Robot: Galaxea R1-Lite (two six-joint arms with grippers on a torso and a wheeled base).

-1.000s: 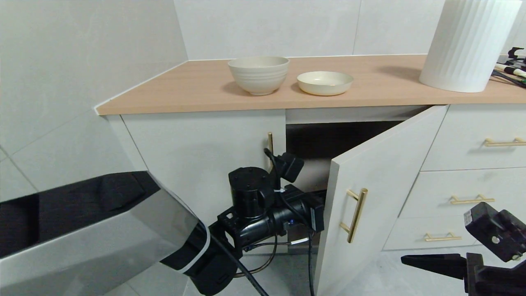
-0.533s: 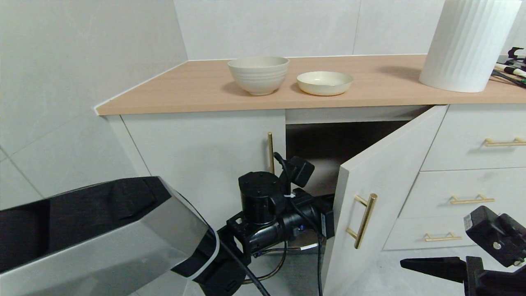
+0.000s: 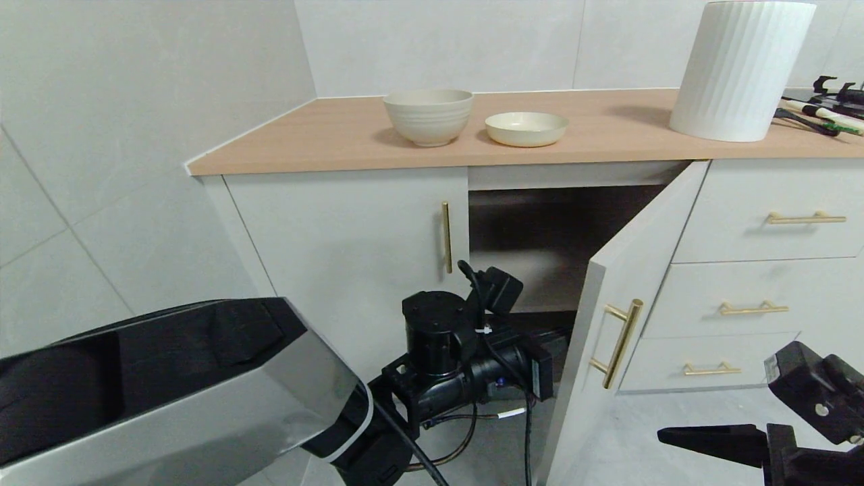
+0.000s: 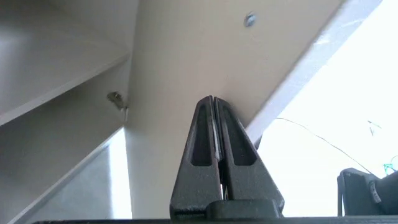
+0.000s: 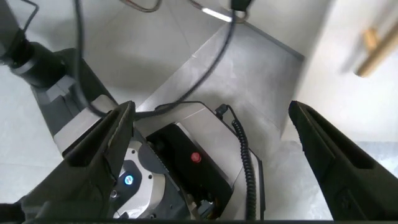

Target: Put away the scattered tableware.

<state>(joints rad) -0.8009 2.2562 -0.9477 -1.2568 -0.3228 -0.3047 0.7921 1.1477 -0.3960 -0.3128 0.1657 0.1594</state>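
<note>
The bowl and the dish are sitting side by side, not touching, on the bench, above the door, which is standing open. The left gripper is keeping its fingers pressed together on nothing, close to the door's inner face; whether it is touching cannot be told. The right gripper is hanging low outside the door, fingers spread wide. A ribbed white canister is standing on the bench above the door's hinge side.
</note>
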